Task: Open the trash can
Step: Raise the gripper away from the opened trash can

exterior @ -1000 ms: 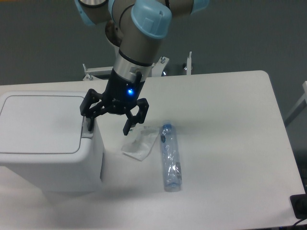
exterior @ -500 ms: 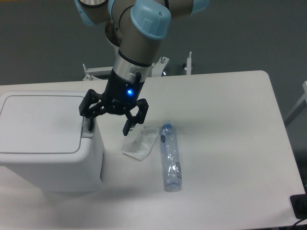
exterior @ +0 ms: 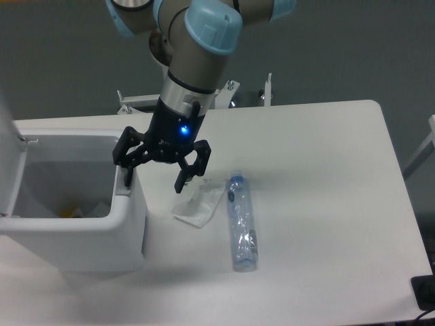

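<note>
Fixed camera: the large boxy white plastic trash can (exterior: 129, 224) stands at the left edge of the white surface (exterior: 326, 204), lid (exterior: 8, 156) raised upright at far left, interior exposed. The black two-finger end effector (exterior: 155, 178) is spread wide, empty, one fingertip (exterior: 126, 178) at the can's right rim. A clear plastic bottle (exterior: 241, 223) lies beside a crumpled clear wrapper (exterior: 197, 204).

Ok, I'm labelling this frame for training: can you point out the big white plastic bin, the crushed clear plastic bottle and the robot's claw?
Large boxy white plastic bin (exterior: 126, 224): fixed camera, front right wall.
Crushed clear plastic bottle (exterior: 241, 223): fixed camera, mid body.
Black two-finger claw (exterior: 155, 178): fixed camera, midway between fingertips.
</note>
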